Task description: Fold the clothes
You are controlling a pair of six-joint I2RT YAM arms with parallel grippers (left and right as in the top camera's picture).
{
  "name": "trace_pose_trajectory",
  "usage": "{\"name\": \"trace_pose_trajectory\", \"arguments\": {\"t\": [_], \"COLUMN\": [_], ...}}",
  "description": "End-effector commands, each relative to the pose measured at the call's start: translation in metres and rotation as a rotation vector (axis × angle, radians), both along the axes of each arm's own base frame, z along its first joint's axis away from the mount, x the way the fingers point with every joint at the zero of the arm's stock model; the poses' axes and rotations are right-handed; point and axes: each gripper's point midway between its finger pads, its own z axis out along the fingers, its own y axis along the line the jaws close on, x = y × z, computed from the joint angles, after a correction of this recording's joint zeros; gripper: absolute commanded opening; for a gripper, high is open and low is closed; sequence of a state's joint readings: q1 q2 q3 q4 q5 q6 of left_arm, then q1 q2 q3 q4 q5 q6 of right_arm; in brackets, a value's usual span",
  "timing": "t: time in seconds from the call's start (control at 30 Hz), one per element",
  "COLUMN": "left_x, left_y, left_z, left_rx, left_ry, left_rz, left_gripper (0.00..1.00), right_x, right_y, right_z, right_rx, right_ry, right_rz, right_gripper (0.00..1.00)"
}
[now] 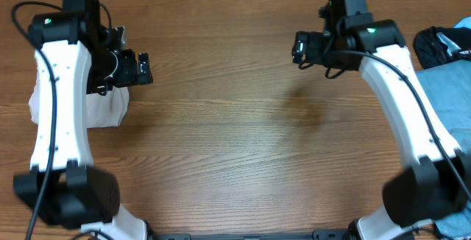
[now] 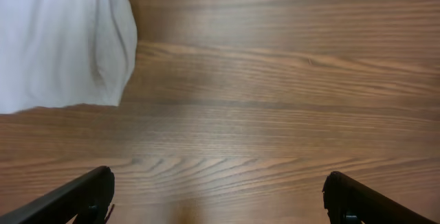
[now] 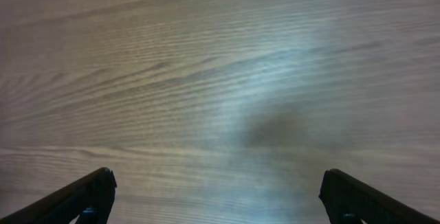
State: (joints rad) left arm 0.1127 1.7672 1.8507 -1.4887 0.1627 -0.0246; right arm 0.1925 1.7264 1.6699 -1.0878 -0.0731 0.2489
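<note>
Both pincers are released and hold nothing. The left gripper [image 1: 142,68] hangs in the upper left of the overhead frame, and the right gripper [image 1: 298,48] in the upper right. Each wrist view shows its jaws spread wide over bare wood.

The pale garment [image 1: 109,106] lies at the left edge of the overhead frame as a compact bundle. It is partly hidden beneath the left arm, just below that gripper. In the left wrist view it fills the upper left corner [image 2: 62,38], with a rounded, doubled edge facing the open table [image 1: 235,144]. It looks gathered rather than spread, but you cannot tell from here how square the fold is.

A blue-grey heap of fabric [image 1: 450,93] and a dark bundle [image 1: 436,43] sit at the right edge. They are well apart from both grippers.

The step in hand looks like either tidying this piece or bringing it to the middle. To do it well:

- Pull the left arm back first, so that the overhead view shows the whole garment.
- Come down at the rounded edge and pinch all the layers together, not only the top one.
- Draw it low across the wood towards the centre of the frame, so that it slides flat.
- Keep the right pincer spread and ready at the far corner to hold the cloth taut.
</note>
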Motion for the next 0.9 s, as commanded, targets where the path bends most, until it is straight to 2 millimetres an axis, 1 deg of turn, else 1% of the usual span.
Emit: {"name": "trace_pose_trajectory", "arguments": {"t": [0.0, 0.13, 0.23, 0.33, 0.4, 0.47, 0.5, 0.6, 0.67, 0.77, 0.87], "left_x": [-0.024, -0.050, -0.076, -0.104, -0.124, -0.141, -0.154, -0.172, -0.179, -0.182, -0.184], "left_y": [-0.016, -0.028, -0.038, -0.040, -0.037, -0.035, -0.032, -0.024, -0.016, -0.015, -0.014], "left_z": [0.065, 0.115, 0.146, 0.162, 0.166, 0.165, 0.163, 0.153, 0.145, 0.138, 0.132], "left_rx": [0.038, 0.134, 0.149, 0.138, 0.139, 0.140, 0.143, 0.174, 0.210, 0.213, 0.215], "left_ry": [-0.213, -0.444, -0.624, -0.749, -0.808, -0.850, -0.874, -0.895, -0.895, -0.885, -0.855], "left_rz": [-0.034, -0.083, -0.112, -0.117, -0.112, -0.108, -0.102, -0.076, -0.051, -0.050, -0.055], "left_gripper": [1.00, 1.00, 1.00, 1.00, 1.00, 1.00, 1.00, 1.00, 1.00, 1.00, 1.00], "right_x": [-0.021, -0.046, -0.069, -0.092, -0.109, -0.122, -0.131, -0.148, -0.158, -0.169, -0.177], "right_y": [-0.016, -0.020, -0.026, -0.023, -0.024, -0.025, -0.027, -0.038, -0.044, -0.047, -0.049], "right_z": [0.069, 0.111, 0.136, 0.152, 0.154, 0.149, 0.141, 0.118, 0.102, 0.081, 0.066], "right_rx": [0.000, 0.024, 0.014, 0.011, 0.016, 0.023, 0.029, 0.006, -0.016, -0.035, -0.058], "right_ry": [-0.164, -0.282, -0.386, -0.482, -0.532, -0.561, -0.572, -0.563, -0.539, -0.473, -0.402], "right_rz": [-0.089, -0.086, -0.094, -0.043, -0.034, -0.029, -0.033, -0.060, -0.070, -0.063, -0.056], "right_gripper": [1.00, 1.00, 1.00, 1.00, 1.00, 1.00, 1.00, 1.00, 1.00, 1.00, 1.00]}}
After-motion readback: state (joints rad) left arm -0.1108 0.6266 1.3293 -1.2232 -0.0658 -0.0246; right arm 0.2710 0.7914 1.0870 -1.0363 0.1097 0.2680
